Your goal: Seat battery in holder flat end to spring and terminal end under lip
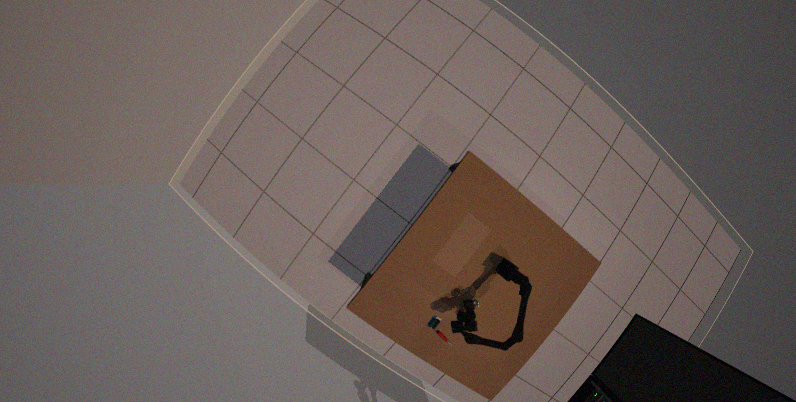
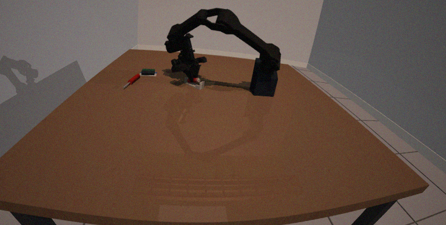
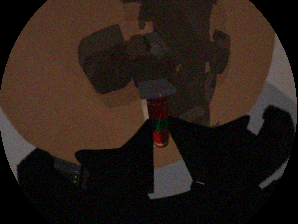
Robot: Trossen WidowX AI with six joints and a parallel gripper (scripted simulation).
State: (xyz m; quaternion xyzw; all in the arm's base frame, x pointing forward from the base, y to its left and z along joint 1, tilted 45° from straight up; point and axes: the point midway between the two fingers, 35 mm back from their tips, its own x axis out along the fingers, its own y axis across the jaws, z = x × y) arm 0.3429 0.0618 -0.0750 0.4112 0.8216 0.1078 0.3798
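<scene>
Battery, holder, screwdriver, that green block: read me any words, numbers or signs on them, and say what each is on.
None can be read.
Battery, held in the jaws: red with a green band, no lettering visible.
Holder: plain pale surface.
Screwdriver and green block: too small to show any marks.
</scene>
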